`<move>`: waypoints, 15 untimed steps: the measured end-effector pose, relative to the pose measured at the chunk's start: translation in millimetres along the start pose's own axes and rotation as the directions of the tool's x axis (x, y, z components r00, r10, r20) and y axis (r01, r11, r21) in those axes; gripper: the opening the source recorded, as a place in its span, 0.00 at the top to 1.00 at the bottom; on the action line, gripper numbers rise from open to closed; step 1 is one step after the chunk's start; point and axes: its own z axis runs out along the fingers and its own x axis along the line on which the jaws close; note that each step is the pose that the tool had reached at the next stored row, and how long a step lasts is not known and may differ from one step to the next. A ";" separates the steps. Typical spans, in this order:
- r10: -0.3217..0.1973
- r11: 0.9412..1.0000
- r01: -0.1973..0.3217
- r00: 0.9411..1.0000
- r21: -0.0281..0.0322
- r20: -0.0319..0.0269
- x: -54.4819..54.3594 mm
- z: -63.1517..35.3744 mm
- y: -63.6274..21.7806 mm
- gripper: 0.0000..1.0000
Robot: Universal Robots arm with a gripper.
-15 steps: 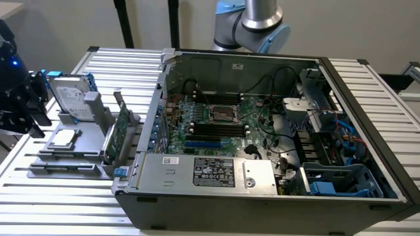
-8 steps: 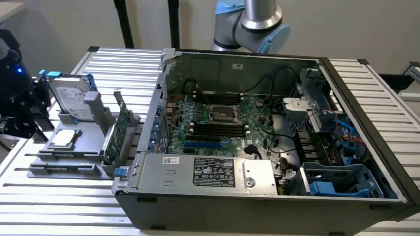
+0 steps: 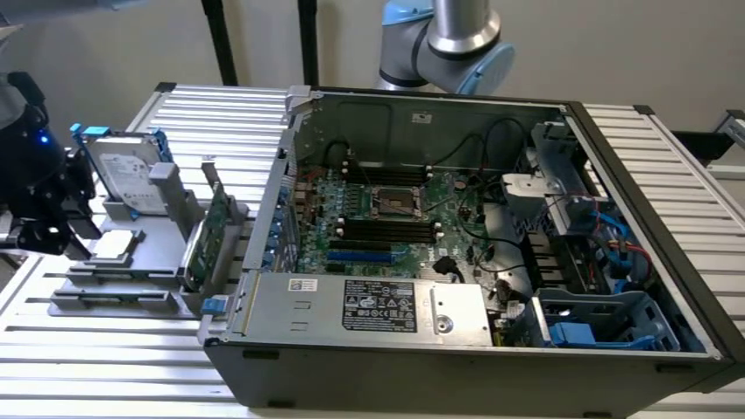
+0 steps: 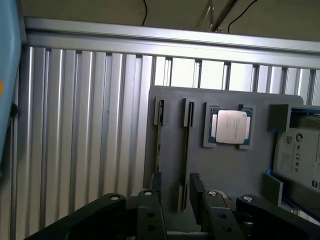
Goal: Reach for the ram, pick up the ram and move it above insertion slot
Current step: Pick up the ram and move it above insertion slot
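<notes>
Where the slatted metal table (image 3: 652,148) carries the open computer case (image 3: 466,349), a grey holder (image 4: 225,175) lies just beside the case, on the exterior view's left. In the holder a silver hard drive (image 3: 122,179) with blue rails stands upright. A square processor (image 4: 230,127) lies flat in its recess, and a green expansion card (image 3: 215,231) stands on edge nearest the case wall.

Inside the case are the motherboard (image 3: 454,196) with its black memory slots (image 3: 385,229), loose black cables, a labelled power supply (image 3: 372,305) along the near wall and a drive cage (image 3: 594,323) with blue clips.

The tool (image 4: 176,182) hangs over the holder at the exterior view's far left, well apart from the case. Its fingers (image 4: 150,212) are spread, with a clear gap between them. In the wrist view the ram (image 4: 185,150) stands on edge in a narrow slot of the holder and runs into that gap; whether either finger touches it cannot be told. A second narrow slot (image 4: 158,130) lies just beside it.
</notes>
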 end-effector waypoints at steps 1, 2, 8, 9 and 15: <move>0.000 1.000 0.000 1.000 0.000 0.000 0.1 1.8 0.0 0.64; 0.000 1.000 0.000 1.000 0.000 0.000 0.1 3.6 0.0 0.64; 0.000 1.000 0.000 1.000 0.000 0.000 0.9 14.4 -0.2 0.64; 0.000 1.000 0.000 1.000 0.000 0.000 1.0 16.3 -0.3 0.64; 0.000 1.000 0.000 1.000 0.000 0.000 1.9 27.1 -0.4 0.64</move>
